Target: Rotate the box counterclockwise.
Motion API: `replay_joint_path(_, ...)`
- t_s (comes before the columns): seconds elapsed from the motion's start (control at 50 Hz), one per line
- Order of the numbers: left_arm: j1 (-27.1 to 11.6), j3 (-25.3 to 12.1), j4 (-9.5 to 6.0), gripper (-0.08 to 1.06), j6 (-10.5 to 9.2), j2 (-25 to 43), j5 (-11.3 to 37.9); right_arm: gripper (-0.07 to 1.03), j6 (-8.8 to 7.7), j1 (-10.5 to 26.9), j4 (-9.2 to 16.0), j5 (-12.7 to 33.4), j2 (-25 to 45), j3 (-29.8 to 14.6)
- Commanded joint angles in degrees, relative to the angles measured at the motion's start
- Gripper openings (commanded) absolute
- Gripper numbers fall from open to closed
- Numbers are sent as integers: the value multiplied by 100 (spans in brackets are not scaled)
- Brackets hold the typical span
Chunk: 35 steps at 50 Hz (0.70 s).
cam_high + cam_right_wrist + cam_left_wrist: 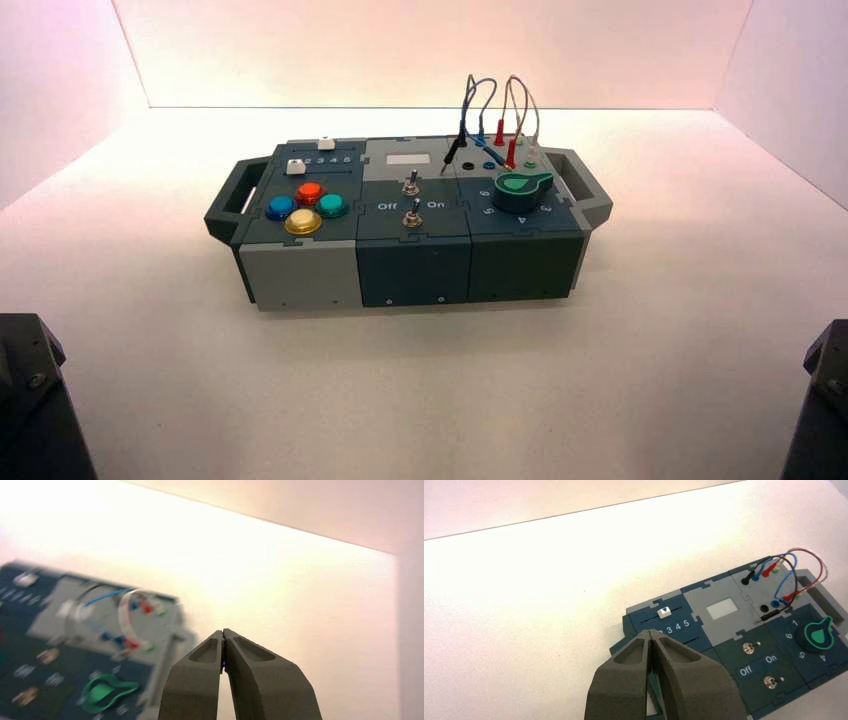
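Note:
The box (410,230) lies lengthwise across the middle of the white table, its front wall facing me. It carries four coloured push buttons (303,205) at its left end, two toggle switches (410,200) in the middle, and a green dial (522,188) with looped wires (495,110) at its right end. Dark handles stick out at both ends (228,200). My left gripper (651,633) is shut and empty, held back from the box's (734,630) left end. My right gripper (223,631) is shut and empty, off the box's (75,645) right end near the handle.
White walls close the table at the back and both sides. Dark parts of the arms show at the near left corner (30,400) and the near right corner (825,400). Bare tabletop lies all round the box.

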Motion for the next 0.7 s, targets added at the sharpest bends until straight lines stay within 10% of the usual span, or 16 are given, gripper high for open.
replay_joint_path(0.02,9,-255,0,-3,9,255,-79,-2,79,510,220,272,-70,-185)
replay_joint_path(0.26,18,-826,9,-3,123,1020,-132,-2,88,984,993,721,-70,-53)
replay_joint_path(0.7,9,-1679,9,-3,272,3059,-940,-2,70,1002,1688,1116,-79,352)
